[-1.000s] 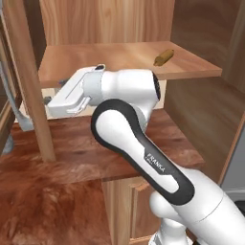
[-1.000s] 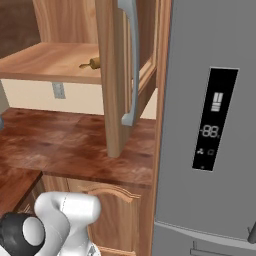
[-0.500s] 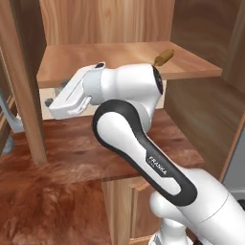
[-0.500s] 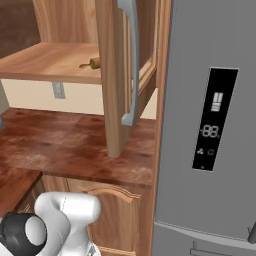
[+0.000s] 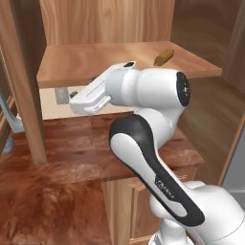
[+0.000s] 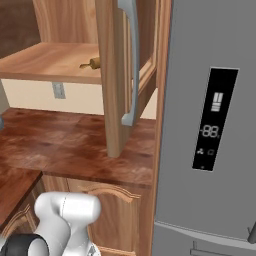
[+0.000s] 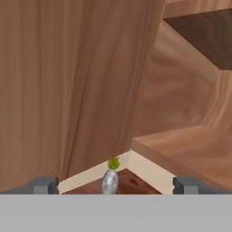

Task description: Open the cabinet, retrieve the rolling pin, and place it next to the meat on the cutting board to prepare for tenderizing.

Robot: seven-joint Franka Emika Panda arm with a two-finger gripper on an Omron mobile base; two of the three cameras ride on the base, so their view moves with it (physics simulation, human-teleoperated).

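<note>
Kitchen corner, reddish-brown desk (image 5: 57, 158) below an open cabinet (image 5: 119, 62) of medium-brown wood. Rolling pin (image 5: 163, 57) lies on the cabinet shelf toward its back right, also visible past the door edge (image 6: 91, 63). Tool (image 5: 79, 98) sits just under the shelf's front edge, left of the pin and well apart from it, jaws spread wide, empty. Open right door with its grey handle (image 6: 131, 60) juts forward beside a grey fridge (image 6: 210, 125).

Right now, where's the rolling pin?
The rolling pin lies on the open cabinet's shelf, toward its back right in the left base view. In the right base view it sits just left of the open door.
</note>
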